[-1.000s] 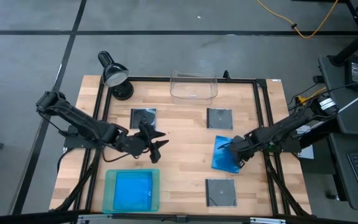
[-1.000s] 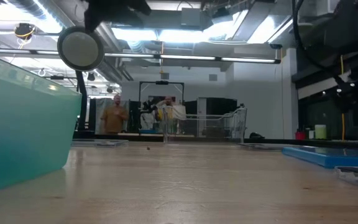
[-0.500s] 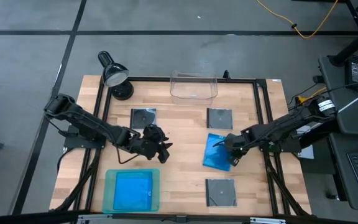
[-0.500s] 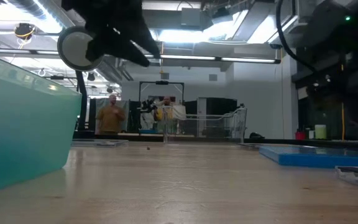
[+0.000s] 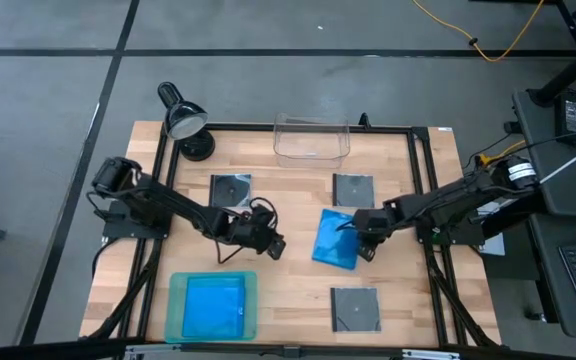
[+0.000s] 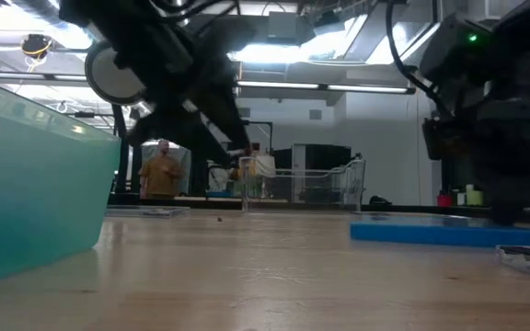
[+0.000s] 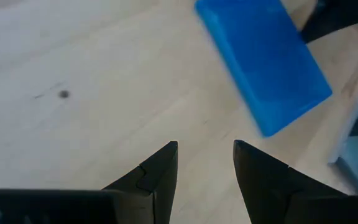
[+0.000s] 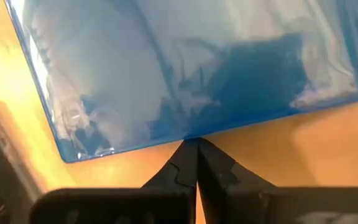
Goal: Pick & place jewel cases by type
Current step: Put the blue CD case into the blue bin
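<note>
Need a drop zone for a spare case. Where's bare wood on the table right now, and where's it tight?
Free: the strip between the teal tray and the near grey case; also between the far grey cases and. Crowded: mid-table, where the left pincer, open, faces the blue case with the shut right pincer at its edge.

You're looking down on a light wooden table ringed by a black metal frame, standing on a grey floor crossed by dark seams. At the upper right of the frame a yellow cable loops over the floor, and a dark desk fills the right edge. In the low view you see bright ceiling lights, exposed ducts, and two people standing far back, left of centre.
</note>
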Robot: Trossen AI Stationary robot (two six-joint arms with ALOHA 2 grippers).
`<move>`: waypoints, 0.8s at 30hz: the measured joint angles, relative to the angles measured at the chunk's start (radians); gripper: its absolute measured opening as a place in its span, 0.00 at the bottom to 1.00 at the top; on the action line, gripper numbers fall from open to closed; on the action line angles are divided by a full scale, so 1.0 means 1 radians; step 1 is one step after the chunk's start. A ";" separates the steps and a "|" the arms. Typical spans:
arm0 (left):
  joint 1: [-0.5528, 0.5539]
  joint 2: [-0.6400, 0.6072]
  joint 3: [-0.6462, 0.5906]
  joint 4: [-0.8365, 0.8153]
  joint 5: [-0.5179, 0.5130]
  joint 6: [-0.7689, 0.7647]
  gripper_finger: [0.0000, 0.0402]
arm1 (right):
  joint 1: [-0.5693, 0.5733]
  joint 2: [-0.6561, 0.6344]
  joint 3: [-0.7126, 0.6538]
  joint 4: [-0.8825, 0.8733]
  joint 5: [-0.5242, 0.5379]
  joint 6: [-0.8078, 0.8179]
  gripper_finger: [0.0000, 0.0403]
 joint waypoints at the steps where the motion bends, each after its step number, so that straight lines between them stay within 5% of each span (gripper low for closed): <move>1: 0.009 0.013 0.000 0.024 0.008 0.005 0.37 | -0.007 0.005 0.001 0.005 0.005 -0.008 0.02; 17: 0.160 0.228 0.000 0.487 0.195 0.046 0.58 | -0.038 0.059 0.000 0.121 0.025 -0.128 0.02; 24: 0.186 0.307 0.000 0.555 0.252 -0.002 0.62 | -0.038 0.060 -0.001 0.142 0.038 -0.134 0.02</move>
